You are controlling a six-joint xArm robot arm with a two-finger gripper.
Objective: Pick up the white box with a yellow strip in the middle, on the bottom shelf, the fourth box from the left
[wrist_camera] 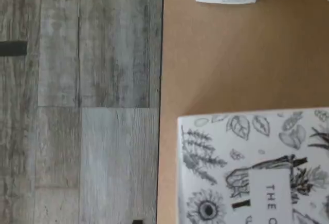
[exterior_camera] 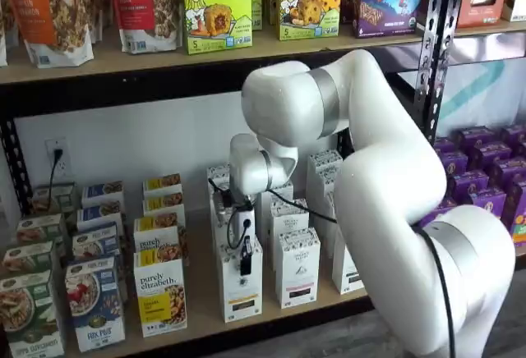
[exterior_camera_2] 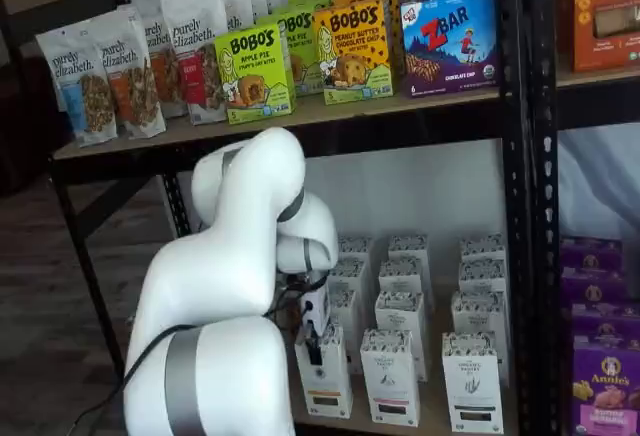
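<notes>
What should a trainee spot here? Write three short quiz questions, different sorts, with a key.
1. True or false: the claw hangs beside the ZBAR box.
2. In a shelf view, which neighbour stands just left of the white box under the claw, on the bottom shelf? A) purely elizabeth box B) Annie's box C) granola pouch
3. Fill in: the Bobo's boxes stand on the ___ shelf.

Key: 1 false, it hangs at the white box's top; 2 A; 3 upper.
</notes>
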